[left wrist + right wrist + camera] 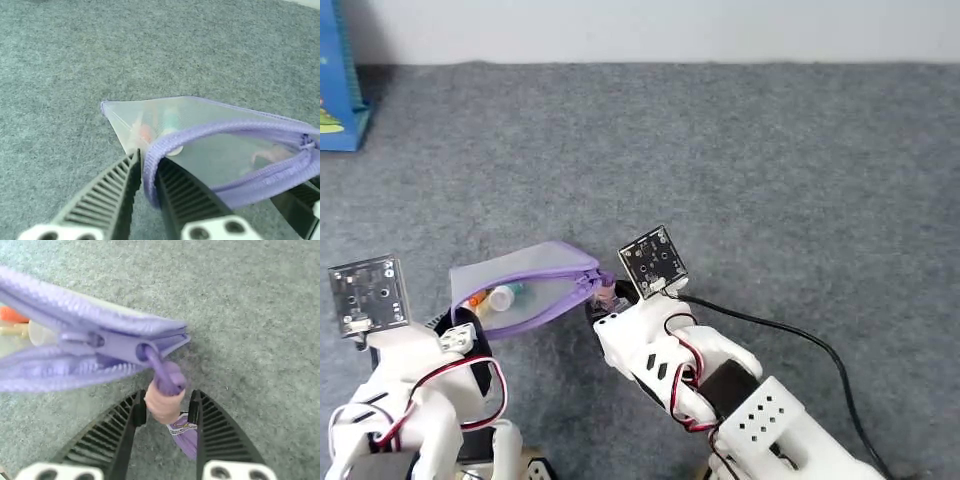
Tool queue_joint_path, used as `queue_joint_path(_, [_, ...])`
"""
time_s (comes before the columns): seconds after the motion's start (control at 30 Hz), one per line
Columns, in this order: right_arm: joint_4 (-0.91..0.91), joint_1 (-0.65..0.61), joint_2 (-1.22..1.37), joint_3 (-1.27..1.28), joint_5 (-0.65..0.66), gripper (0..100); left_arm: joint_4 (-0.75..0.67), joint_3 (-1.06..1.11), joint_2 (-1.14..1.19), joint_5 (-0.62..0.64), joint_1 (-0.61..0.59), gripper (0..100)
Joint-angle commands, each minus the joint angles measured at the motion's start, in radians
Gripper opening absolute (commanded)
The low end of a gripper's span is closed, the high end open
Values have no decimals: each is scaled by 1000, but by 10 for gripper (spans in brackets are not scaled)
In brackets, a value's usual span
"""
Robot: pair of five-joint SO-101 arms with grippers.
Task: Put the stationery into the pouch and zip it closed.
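- Grey felt-like cloth (770,150) covers your table, with a pale wall along the 12 o'clock edge.
- Your pouch (525,275), translucent with a purple zip, lies at about 8 o'clock from the table's middle, its mouth gaping.
- Inside it you have the stationery (500,297): an orange piece, a white round-ended piece and a teal one, lying close together. What each is cannot be told.
- The zipper pull (165,395), a pink and purple charm, hangs at the pouch's 3 o'clock end.
- Your right gripper (167,400) has its jaws partly open and closing around that charm.
- Your left gripper (146,162) pinches the purple zip edge at the pouch's 7 o'clock corner, jaws almost together.
- A small tag (181,429) under the charm carries print too small to read.
- A blue box (338,90) stands at 10 o'clock, well apart from the pouch.
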Motion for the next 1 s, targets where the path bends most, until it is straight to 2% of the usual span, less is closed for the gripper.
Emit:
queue_joint_path(0.0, [-16,10,-1,-58,-3,136,-2,-33,-6,-3,-6,13])
queue_joint_path(0.1, [-21,10,-1,-58,-2,121,-2,-33,-6,-3,-6,13])
queue_joint_path(0.23, [-38,10,-1,-55,3,1,-2,-33,-6,-3,-6,13])
queue_joint_path(0.47, [-16,12,-77,-32,61,7,-2,-33,-6,-6,-11,13])
queue_joint_path(0.7, [183,12,-390,-25,63,7,-3,-33,-6,-12,-6,16])
queue_joint_path(0.83, [289,13,-552,-25,64,7,-5,-33,-6,-97,-6,21])
queue_joint_path(0.97, [348,13,-659,-23,95,7,-5,-42,-6,-160,-6,120])
